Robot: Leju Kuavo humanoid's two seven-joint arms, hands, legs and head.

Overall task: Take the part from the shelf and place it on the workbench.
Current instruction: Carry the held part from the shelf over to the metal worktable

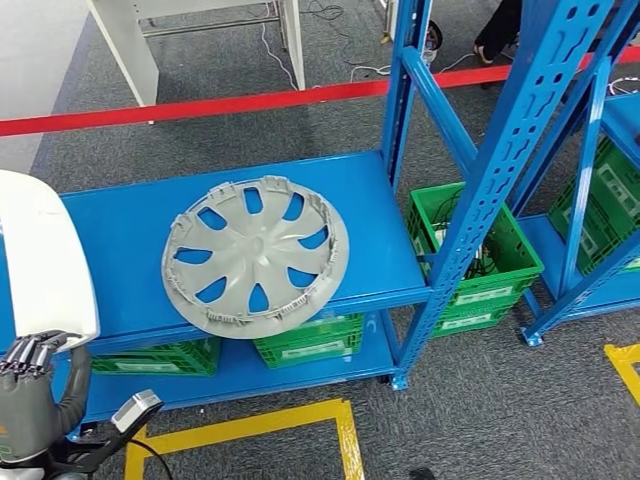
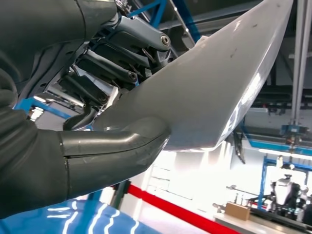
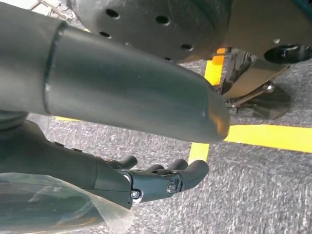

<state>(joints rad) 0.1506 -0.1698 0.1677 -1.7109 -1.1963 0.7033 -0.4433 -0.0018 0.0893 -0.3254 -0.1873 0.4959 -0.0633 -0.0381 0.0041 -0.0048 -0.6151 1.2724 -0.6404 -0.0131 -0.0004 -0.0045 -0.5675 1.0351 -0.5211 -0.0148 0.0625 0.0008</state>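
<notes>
A white curved panel part [image 1: 38,255] hangs at the far left of the head view, in front of the blue shelf [image 1: 128,230]. My left hand [image 1: 30,395] grips its lower edge from below. Close up, the thumb [image 2: 110,146] presses one face of the panel [image 2: 221,83] and the dark fingers [image 2: 110,68] lie on the other. A grey wheel cover [image 1: 255,255] lies flat on the shelf's upper board, apart from the hand. My right hand [image 3: 110,112] hangs over the grey floor with its fingers [image 3: 165,180] loosely spread and nothing in them.
Green crates [image 1: 475,260] sit on the lower shelf boards and beside the blue uprights [image 1: 483,190]. A red tape barrier [image 1: 226,103] runs behind the shelf. Yellow lines [image 1: 249,420] mark the floor in front. A person's legs [image 1: 498,30] stand at the back right.
</notes>
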